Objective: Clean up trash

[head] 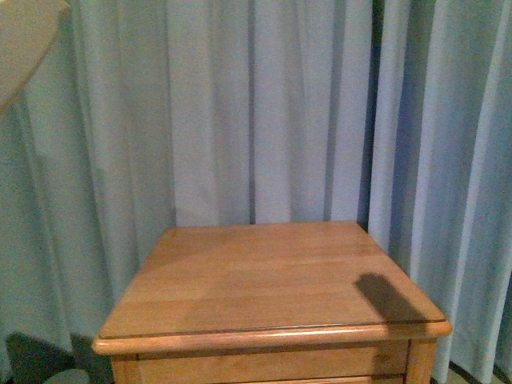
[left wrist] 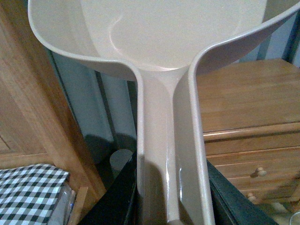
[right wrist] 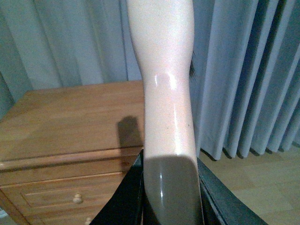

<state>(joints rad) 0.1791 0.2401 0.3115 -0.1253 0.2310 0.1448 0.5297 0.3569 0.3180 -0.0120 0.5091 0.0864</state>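
My left gripper (left wrist: 171, 199) is shut on the handle of a beige dustpan (left wrist: 187, 28). The pan's scoop looks bare inside and is held up in the air. One of its corners shows at the top left of the front view as a beige dustpan edge (head: 24, 40). My right gripper (right wrist: 171, 197) is shut on the pale, glossy handle of the brush (right wrist: 164, 93), and a sliver of dark bristles (right wrist: 192, 65) peeks out behind it. The brush hangs beside the wooden table (head: 272, 276), off its right edge. No trash shows in any view.
Pale blue curtains (head: 264, 112) hang behind the table. It has drawers with small knobs (right wrist: 77, 198). A wooden floor (right wrist: 262, 183) lies to its right. In the left wrist view, a checked cloth (left wrist: 28, 192) lies by a wooden panel (left wrist: 33, 103).
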